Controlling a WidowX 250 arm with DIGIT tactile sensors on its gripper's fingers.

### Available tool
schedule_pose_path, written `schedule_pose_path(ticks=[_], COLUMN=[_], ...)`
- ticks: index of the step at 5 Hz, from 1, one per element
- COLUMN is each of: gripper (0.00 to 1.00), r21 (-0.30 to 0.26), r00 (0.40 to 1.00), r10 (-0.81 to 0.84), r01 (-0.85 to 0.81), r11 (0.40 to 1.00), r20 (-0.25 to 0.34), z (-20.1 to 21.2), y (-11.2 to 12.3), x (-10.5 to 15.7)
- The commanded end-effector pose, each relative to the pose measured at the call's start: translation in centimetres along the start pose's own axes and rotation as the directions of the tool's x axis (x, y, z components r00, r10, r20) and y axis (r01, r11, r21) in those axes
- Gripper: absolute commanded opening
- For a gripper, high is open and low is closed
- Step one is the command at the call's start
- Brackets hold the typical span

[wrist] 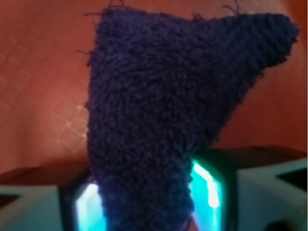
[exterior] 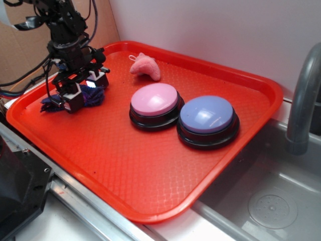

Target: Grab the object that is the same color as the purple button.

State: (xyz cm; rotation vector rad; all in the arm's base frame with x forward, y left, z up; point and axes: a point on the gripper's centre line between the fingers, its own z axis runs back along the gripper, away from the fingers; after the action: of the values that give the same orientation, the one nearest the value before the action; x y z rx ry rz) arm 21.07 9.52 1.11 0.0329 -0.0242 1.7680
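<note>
Exterior: down at nine o'clock on the red tray (exterior: 150, 170), end effector (exterior: 84, 89) clamped around the dark purple cloth piece (exterior: 93, 95). Toward centre, pink button (exterior: 154, 105); just beside it at three o'clock, purple button (exterior: 207, 120). Pink plush toy (exterior: 145, 67) at twelve.

Wrist: fuzzy cloth (wrist: 163, 120) filling the frame, pinched between glowing fingers (wrist: 208, 192) at six o'clock.

A red plastic tray (exterior: 150, 191) fills the frame's middle. On it, a pink plush toy (exterior: 146, 68) lies toward the top, a pink domed button (exterior: 154, 104) at centre. A metal faucet (exterior: 304, 100) and steel sink (exterior: 271, 201) occupy the right side.
</note>
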Motion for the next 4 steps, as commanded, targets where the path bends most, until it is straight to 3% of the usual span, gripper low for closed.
schedule_pose_path(ticks=[1,2,3,4], gripper=[0.00,0.00,0.00,0.00], r21=[-0.045,-0.069,-0.052,0.000], r00=[0.996,0.971,0.917,0.786], r10=[-0.089,-0.236,-0.387,-0.606], r01=[0.090,0.238,0.393,0.611], r11=[0.995,0.969,0.918,0.792], r20=[0.018,0.036,0.100,0.123], z=[1.4,2.6,4.0,7.0], y=[1.3,0.6,0.0,-0.2], x=[0.7,0.9,0.9,0.2])
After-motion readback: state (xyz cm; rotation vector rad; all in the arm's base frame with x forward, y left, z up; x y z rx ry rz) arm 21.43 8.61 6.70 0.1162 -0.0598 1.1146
